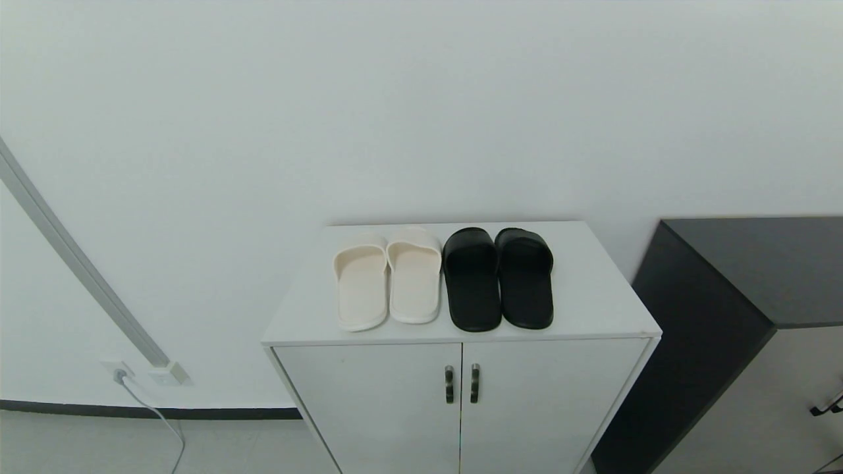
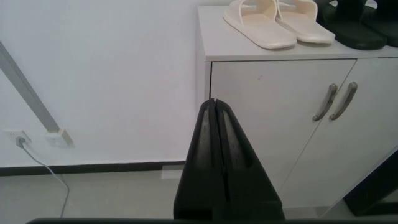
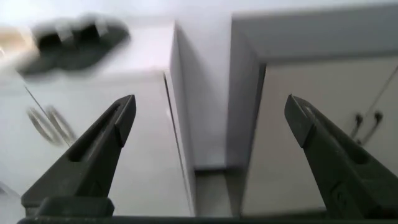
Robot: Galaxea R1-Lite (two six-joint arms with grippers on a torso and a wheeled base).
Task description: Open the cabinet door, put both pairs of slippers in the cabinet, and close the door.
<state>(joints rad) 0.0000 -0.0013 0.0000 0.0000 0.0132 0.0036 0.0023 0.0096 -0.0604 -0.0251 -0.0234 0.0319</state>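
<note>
Head view: the white slippers [image 1: 387,280] and black slippers [image 1: 498,278] look light and pliable, the cabinet's slim handles [image 1: 449,384] offer a firm hold; left gripper [image 2: 216,102] is pinched together and empty, right gripper [image 3: 208,102] gapes wide, empty.

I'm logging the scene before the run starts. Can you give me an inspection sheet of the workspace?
Surface: white cabinet top, carries both pairs.
Job's things: cream slippers and black slippers side by side on top; cabinet doors shut, handles at the centre seam.
Clutter: nothing seen.
Grippers: left gripper shut, empty, low before the cabinet; right gripper open, empty, facing the gap between the two cabinets.
Cables: grey cable plugged into wall socket, left of the cabinet.
Surroundings: white wall, grey conduit, dark cabinet on the right.
</note>
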